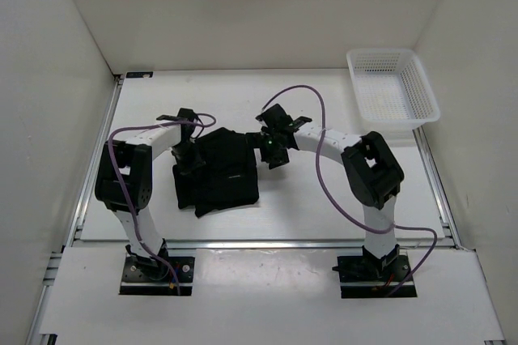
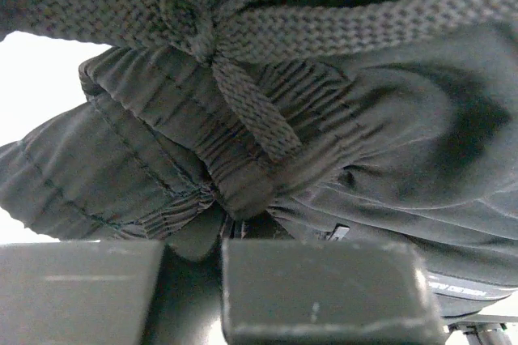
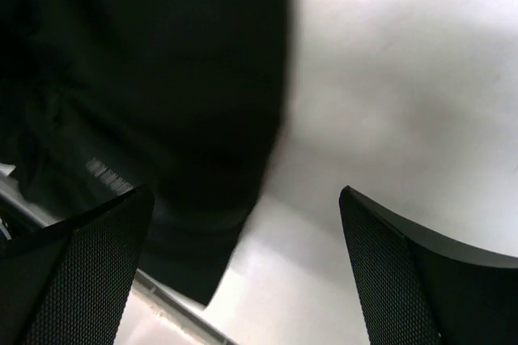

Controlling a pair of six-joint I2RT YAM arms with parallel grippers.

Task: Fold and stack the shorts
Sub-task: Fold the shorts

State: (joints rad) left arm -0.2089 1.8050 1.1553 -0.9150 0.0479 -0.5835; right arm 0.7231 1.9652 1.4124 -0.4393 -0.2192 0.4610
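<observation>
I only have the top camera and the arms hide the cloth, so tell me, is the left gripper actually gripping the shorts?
Observer: Yes. The left wrist view shows the left gripper pinching a fold of the shorts by the gathered waistband.
Operator: Is the drawstring loose?
Observer: No, the drawstring is tied in a knot and lies over the waistband.
Operator: And the right gripper?
Observer: The right gripper is open and holds nothing, above the shorts' edge and bare table.
</observation>
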